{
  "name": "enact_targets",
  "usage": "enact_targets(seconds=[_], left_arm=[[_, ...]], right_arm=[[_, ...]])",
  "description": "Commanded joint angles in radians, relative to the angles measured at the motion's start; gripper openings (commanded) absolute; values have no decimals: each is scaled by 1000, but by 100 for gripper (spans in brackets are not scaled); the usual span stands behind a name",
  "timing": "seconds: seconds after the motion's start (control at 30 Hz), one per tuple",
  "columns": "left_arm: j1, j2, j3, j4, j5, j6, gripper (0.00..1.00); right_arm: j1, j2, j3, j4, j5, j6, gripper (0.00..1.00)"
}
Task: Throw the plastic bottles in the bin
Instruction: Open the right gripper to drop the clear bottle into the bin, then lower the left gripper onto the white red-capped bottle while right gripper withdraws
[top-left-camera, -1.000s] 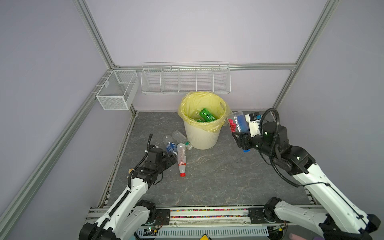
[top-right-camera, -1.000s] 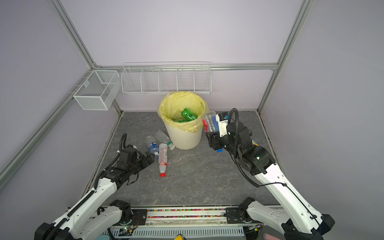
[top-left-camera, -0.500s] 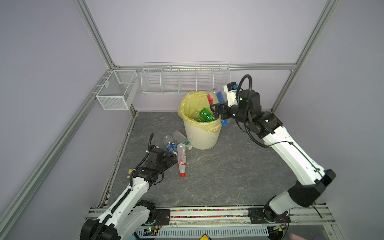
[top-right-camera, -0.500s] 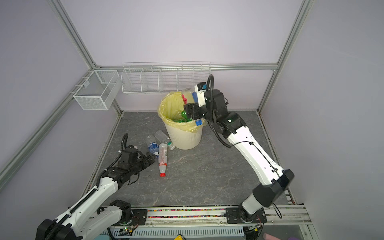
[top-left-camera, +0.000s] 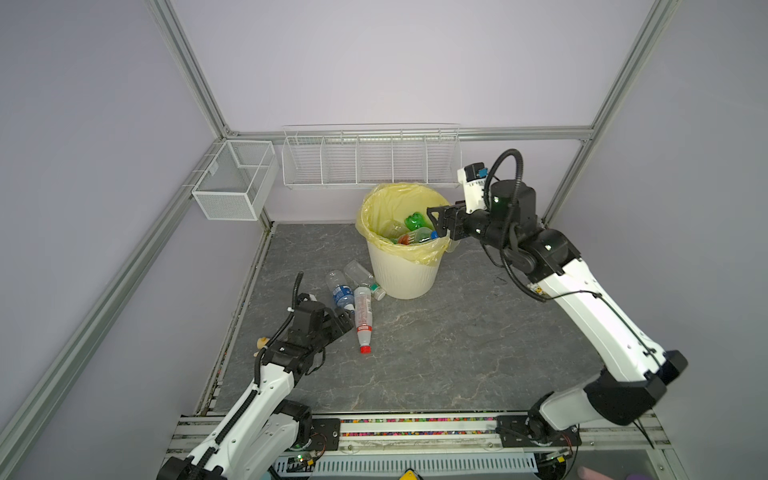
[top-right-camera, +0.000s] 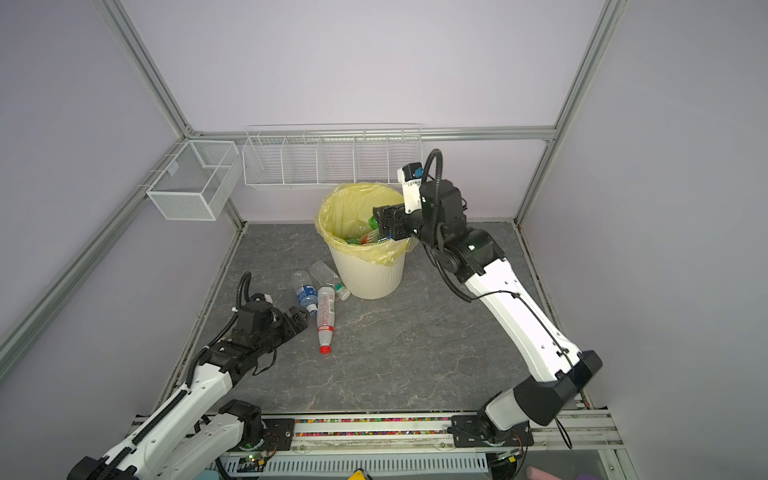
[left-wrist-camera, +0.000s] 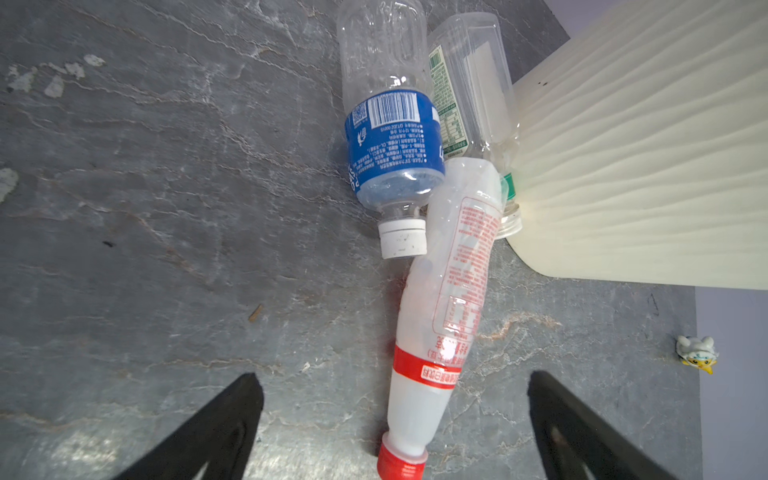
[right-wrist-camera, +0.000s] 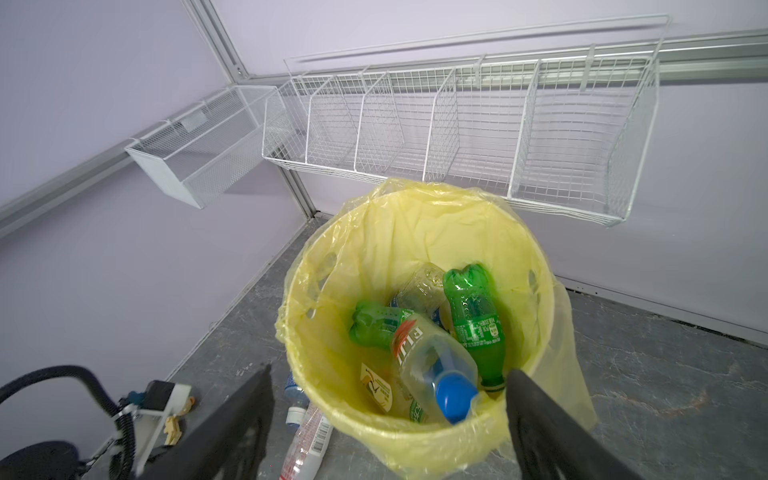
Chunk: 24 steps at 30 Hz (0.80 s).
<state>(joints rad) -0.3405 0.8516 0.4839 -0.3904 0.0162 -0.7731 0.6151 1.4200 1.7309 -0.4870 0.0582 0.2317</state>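
Grey marbled tabletop (top-left-camera: 436, 353), filling the lower middle of both top views. Standing on it, upper middle: cream ribbed bin (top-left-camera: 403, 276). Lying at the bin's lower left, touching one another: blue-labelled bottle (top-left-camera: 341, 291), clear green-labelled bottle (top-left-camera: 360, 272) with its cap against the bin wall, red-capped bottle (top-left-camera: 363, 316). Left edge: small yellow toy figure (top-left-camera: 262, 343).

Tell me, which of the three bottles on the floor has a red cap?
The milky bottle with red print, its cap pointing away from the bin. The blue-labelled bottle has a white cap, the green-labelled bottle a pale one.
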Motion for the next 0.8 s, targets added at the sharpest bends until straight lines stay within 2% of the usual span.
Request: enact_targets(seconds=[0.0,0.47,0.77], left_arm=[[4,15,-2,-3,-10,12,100],[4,91,5,46,5,12,100],[5,128,10,64,16,16,100]], right_arm=[[-5,-73,-109,64,-10,9,88],[-5,-331,-539,43,50,88,88],[-5,-435,-682,4,76,134,88]])
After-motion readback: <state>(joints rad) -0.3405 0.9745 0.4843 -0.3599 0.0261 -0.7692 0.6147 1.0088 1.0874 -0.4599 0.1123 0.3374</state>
